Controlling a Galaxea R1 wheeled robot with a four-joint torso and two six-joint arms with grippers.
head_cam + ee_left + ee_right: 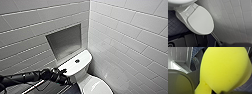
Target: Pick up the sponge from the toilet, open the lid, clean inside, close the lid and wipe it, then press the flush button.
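Note:
The white toilet (82, 75) stands in the tiled corner. The small dark flush button (77, 60) sits in the middle of the tank top. The lid (200, 21) lies shut over the bowl, and its back part (96, 86) shows in the head view too. My left arm comes in from the left, and its gripper (62, 72) is shut with nothing in it, at the tank's near left edge. The bright yellow sponge (224, 68) looms very close in the right wrist view, with my right gripper shut on it beside the toilet's rounded edge (179, 83).
White tiled walls close in behind and to the right. A recessed niche (65, 41) sits in the wall above the tank. The floor (174, 26) is dark tile. A metal bar (32, 87) runs low at the left.

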